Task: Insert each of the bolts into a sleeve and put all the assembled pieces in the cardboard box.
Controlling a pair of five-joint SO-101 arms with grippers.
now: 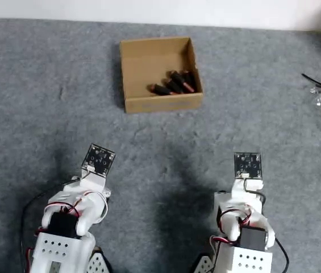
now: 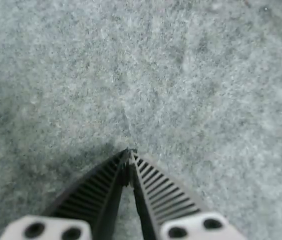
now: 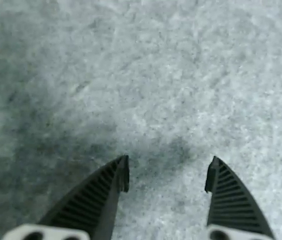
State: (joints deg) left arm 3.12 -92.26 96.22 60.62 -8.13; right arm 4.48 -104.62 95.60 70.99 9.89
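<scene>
Nearest, left hand (image 2: pixel 130 156) pinched closed tip to tip, right hand (image 3: pixel 168 175) spread wide, both over grey felt surface (image 1: pixel 166 148), and farther back an open brown cardboard box (image 1: pixel 160 104) holds assembled pieces (image 1: pixel 174 85), dark sleeves with reddish bolt ends, clustered at one front corner.

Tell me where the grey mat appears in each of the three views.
High view: the mat spreads all around the box.
Left wrist view: the mat lies beyond the left fingers, shut.
Right wrist view: the mat lies beyond and between the right fingers, open.
Shared landmark: the mat's grey speckled texture.
</scene>
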